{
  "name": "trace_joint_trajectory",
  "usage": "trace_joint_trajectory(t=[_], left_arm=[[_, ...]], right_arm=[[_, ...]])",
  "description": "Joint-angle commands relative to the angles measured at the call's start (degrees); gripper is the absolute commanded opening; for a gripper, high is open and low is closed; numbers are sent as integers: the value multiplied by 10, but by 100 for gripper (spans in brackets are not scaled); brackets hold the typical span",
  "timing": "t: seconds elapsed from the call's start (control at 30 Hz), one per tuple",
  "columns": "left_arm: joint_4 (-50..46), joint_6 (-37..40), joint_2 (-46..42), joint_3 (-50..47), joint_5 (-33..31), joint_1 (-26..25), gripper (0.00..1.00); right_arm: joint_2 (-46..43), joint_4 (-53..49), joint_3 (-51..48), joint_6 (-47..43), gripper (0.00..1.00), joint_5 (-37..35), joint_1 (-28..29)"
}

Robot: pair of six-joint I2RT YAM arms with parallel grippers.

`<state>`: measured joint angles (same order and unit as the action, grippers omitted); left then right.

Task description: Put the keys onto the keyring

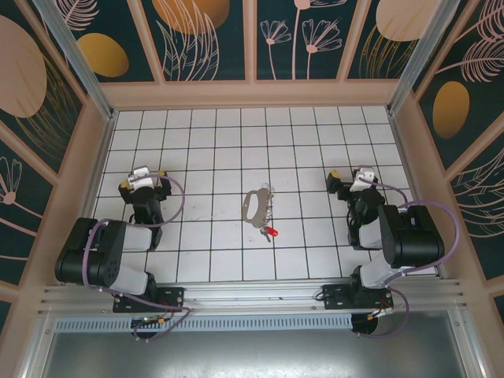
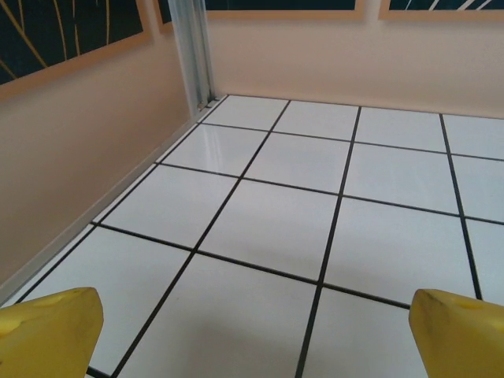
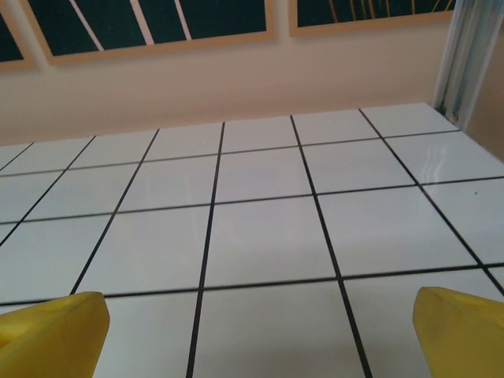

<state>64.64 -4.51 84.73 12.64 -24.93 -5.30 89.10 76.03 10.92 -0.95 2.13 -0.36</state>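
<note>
The white tiled table floor with black grout lines (image 1: pixel 205 134) is where everything sits, and nothing has been picked up yet. The left gripper (image 1: pixel 146 179) is parked well out to the left and the right gripper (image 1: pixel 358 179) well out to the right. Both are spread fully wide with nothing held, and just bare tile is seen between the yellow fingertips (image 2: pixel 51 331) in the wrist views.

The grey-silver oval keyring with thin wire rings (image 1: pixel 253 206) is lying flat mid-table, between the arms. The tiny red-headed key with a short silver blade (image 1: pixel 272 231) is lying just beside its near end; whether they touch can't be told.

The pickup is probably best done with the keyring pinned by one gripper and the key pinched across its red head, since the blade looks too thin to be gripped. A low, slow approach is advised, as flat metal on tile is easily skated away.
</note>
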Motion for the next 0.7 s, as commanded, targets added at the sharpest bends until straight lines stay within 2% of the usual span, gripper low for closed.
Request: trace_joint_trajectory(t=[0.0, 0.03, 0.07, 0.67], left_arm=[[153, 8, 33, -15, 57, 10, 99], [151, 8, 36, -16, 58, 10, 99], [111, 5, 23, -8, 63, 11, 99], [119, 5, 26, -8, 65, 13, 99]], right_arm=[[3, 2, 12, 13, 99, -27, -6], [3, 2, 12, 14, 99, -27, -6], [3, 2, 13, 14, 99, -27, -6], [3, 1, 13, 14, 99, -21, -9]])
